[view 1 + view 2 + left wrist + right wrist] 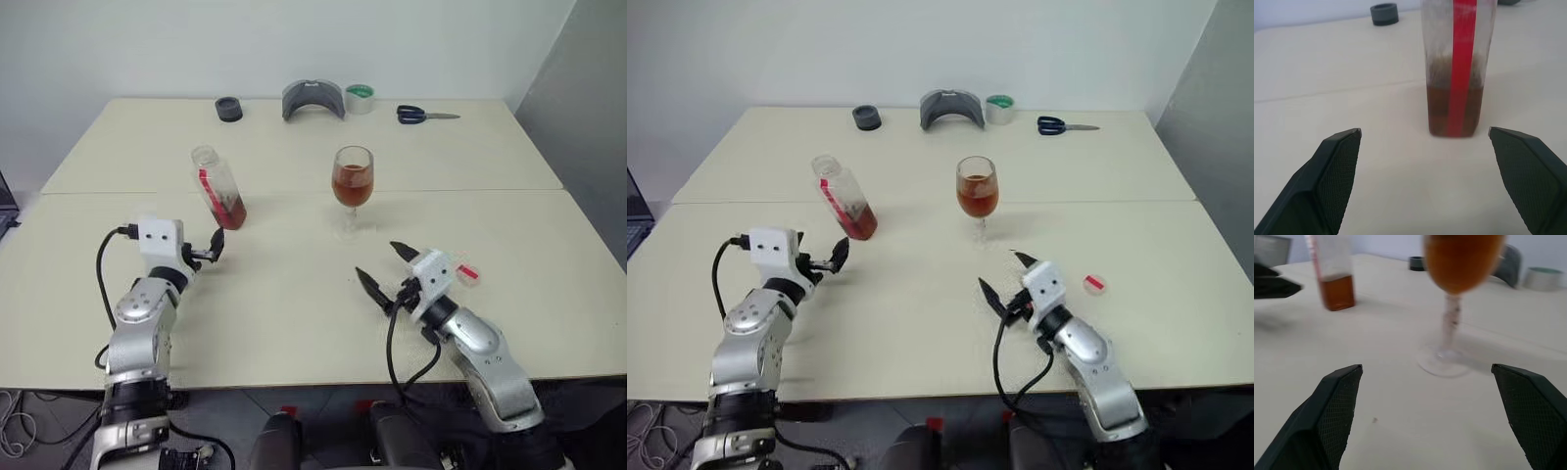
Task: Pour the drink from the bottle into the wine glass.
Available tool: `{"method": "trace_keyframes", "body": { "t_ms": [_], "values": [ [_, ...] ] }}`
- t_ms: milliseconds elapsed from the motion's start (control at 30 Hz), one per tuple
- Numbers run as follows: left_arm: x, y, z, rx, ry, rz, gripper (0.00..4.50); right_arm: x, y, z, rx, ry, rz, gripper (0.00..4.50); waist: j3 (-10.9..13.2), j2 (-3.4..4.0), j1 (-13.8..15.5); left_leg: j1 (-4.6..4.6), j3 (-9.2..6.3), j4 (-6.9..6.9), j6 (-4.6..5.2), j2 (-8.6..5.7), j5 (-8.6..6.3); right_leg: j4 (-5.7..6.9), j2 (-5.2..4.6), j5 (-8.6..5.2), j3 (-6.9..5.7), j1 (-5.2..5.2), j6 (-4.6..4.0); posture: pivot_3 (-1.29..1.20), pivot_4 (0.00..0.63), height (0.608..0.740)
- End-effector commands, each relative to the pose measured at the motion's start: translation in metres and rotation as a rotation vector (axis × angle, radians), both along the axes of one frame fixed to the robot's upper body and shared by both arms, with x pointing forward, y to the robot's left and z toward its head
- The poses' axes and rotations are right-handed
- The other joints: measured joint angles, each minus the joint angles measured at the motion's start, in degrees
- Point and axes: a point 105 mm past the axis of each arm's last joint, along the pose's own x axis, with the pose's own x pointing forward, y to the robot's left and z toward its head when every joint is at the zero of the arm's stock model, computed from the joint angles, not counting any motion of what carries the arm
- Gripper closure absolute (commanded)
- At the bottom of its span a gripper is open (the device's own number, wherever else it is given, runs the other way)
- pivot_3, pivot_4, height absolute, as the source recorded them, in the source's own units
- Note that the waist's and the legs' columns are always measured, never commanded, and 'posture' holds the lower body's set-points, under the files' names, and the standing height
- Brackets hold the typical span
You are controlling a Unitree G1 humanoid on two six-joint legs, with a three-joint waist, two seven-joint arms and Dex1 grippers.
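from the head views, the wine glass [353, 186] stands upright near the middle of the pale surface [294, 294], its bowl about half full of the reddish-brown drink [353, 182]. the bottle [219, 188] stands to the left of the glass, well apart from it, uncapped, with a little drink left in its bottom. the left claw [210, 249] sits just in front of the bottle, not touching it, fingers spread. the right claw [384, 268] hangs in front of the glass and slightly to its right, apart from it, fingers spread wide and empty. a small red-and-white cap [468, 273] lies right of the right claw. behind the glass, along the far edge, lie a dark round piece [228, 109], a grey curved object [313, 100], a tape roll [360, 99] and scissors [423, 116]. in the left wrist view, the bottle's red label strip faces the camera between the spread fingers [1334, 171]. in the right wrist view, the glass's stem and foot stand between the open fingers [1332, 406], farther off.
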Motion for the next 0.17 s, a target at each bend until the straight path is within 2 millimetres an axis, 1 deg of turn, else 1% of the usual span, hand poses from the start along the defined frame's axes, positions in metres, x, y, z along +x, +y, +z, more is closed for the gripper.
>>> {"method": "trace_keyframes", "body": {
  "t_ms": [33, 133, 167],
  "values": [
    [-0.0043, 0.0040, 0.0194, -0.008, -0.072, 0.030, 0.02, -0.0009, -0.0078, 0.0102, 0.000, -0.073, -0.030, 0.00, 0.0, 0.00, 0.0, 0.05, 0.00, 0.00, 0.00, -0.03, 0.00, 0.00, 0.02, 0.00, -0.01, 0.04, 0.00, 0.00, 0.150, 0.740],
    [-0.0051, 0.0006, 0.0225, -0.014, -0.090, 0.012, 0.02, 0.0018, -0.0134, 0.0072, 0.006, -0.067, -0.056, 0.00, 0.0, 0.00, 0.1, 0.16, 0.04, -0.04, 0.00, -0.08, 0.00, -0.01, 0.16, -0.01, 0.00, 0.10, 0.00, 0.00, 0.150, 0.740],
    [-0.0053, 0.0024, 0.0260, -0.025, -0.113, 0.020, 0.02, 0.0037, -0.0153, 0.0084, 0.017, -0.069, -0.067, 0.00, 0.0, 0.00, 0.1, 0.17, 0.07, -0.06, 0.00, -0.07, 0.00, -0.01, 0.16, -0.01, 0.01, 0.10, 0.00, 0.00, 0.150, 0.740]
  ]
}}
